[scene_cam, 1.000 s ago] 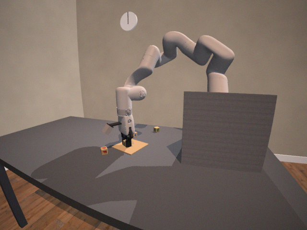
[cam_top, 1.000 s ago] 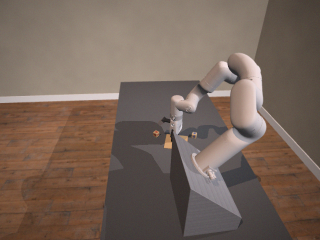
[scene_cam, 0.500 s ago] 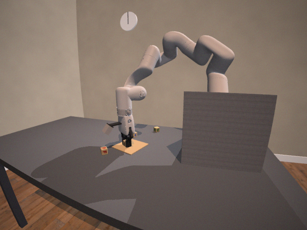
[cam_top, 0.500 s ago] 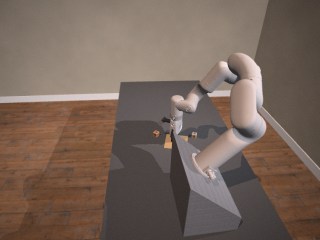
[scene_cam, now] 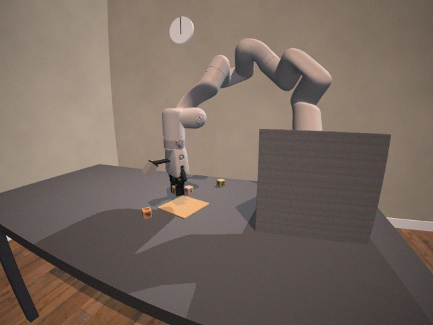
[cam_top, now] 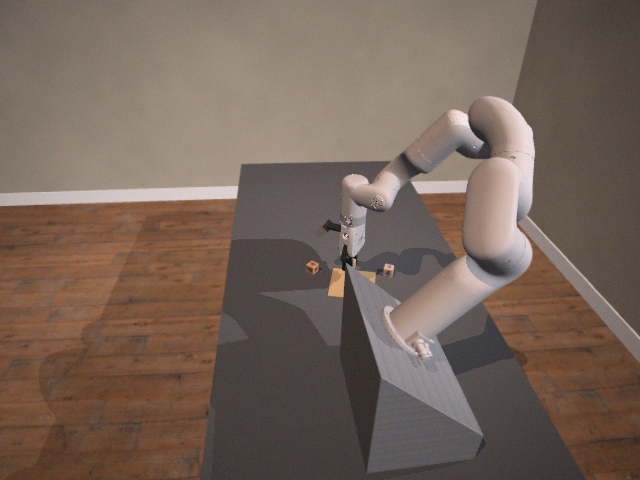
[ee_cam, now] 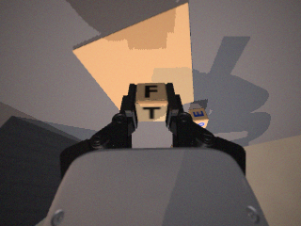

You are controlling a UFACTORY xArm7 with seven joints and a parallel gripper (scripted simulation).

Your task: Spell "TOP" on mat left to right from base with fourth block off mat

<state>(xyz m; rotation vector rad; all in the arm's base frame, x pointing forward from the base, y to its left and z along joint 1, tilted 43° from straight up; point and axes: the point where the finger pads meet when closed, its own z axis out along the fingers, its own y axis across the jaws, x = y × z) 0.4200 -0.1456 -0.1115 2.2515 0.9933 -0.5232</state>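
The gripper pinches a block.
The mat is near; a red-letter block sits off it.

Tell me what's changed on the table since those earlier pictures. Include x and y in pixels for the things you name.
The hand (cam_top: pixel 348 262) (scene_cam: pixel 177 192) (ee_cam: pixel 150 93) has risen, lifting the black-lettered block (cam_top: pixel 354 262) (scene_cam: pixel 173 189) (ee_cam: pixel 150 112) off the mat (cam_top: pixel 336 285) (scene_cam: pixel 185 208) (ee_cam: pixel 165 58). Nothing was let go. The mat, red-lettered block (cam_top: pixel 312 267) (scene_cam: pixel 147 213), blue-lettered block (cam_top: pixel 388 270) (scene_cam: pixel 189 189) (ee_cam: pixel 198 114) and green-lettered block (scene_cam: pixel 220 183) stayed put.
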